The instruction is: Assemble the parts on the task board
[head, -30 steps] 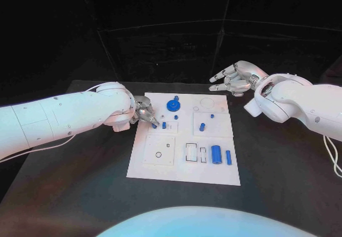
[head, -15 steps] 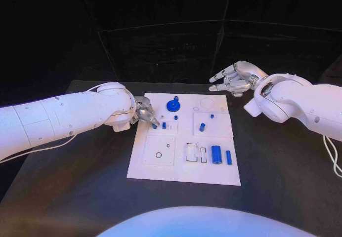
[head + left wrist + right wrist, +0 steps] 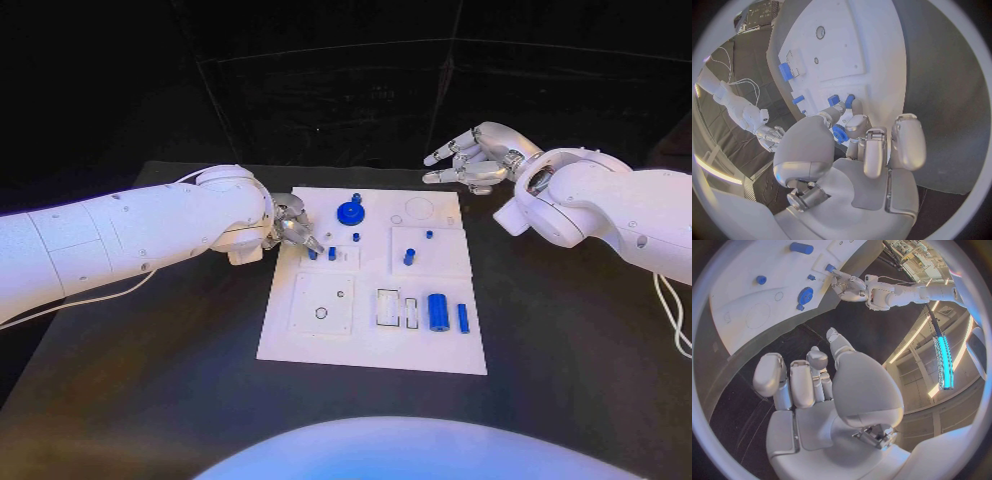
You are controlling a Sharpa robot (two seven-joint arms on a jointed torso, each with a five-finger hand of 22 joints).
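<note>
Fingers (image 3: 299, 233) of the left hand (image 3: 290, 226) are bunched with their tips down at the board's (image 3: 364, 340) left edge, at a short blue peg (image 3: 313, 254); whether they touch or pinch it I cannot tell. Beside that peg stand two more blue pegs (image 3: 332, 253). The right hand (image 3: 473, 160) hovers off the board's far right corner over the table (image 3: 577, 340), its fingers curled loosely apart and holding nothing. On the board, a blue round knob (image 3: 351, 212) sits near the far edge, a small peg (image 3: 410, 257) stands in the middle right panel, and a thick blue cylinder (image 3: 437, 312) with a thin blue bar (image 3: 463, 318) lies toward the near right. Compared with a second ago, neither hand nor any part has visibly shifted
</note>
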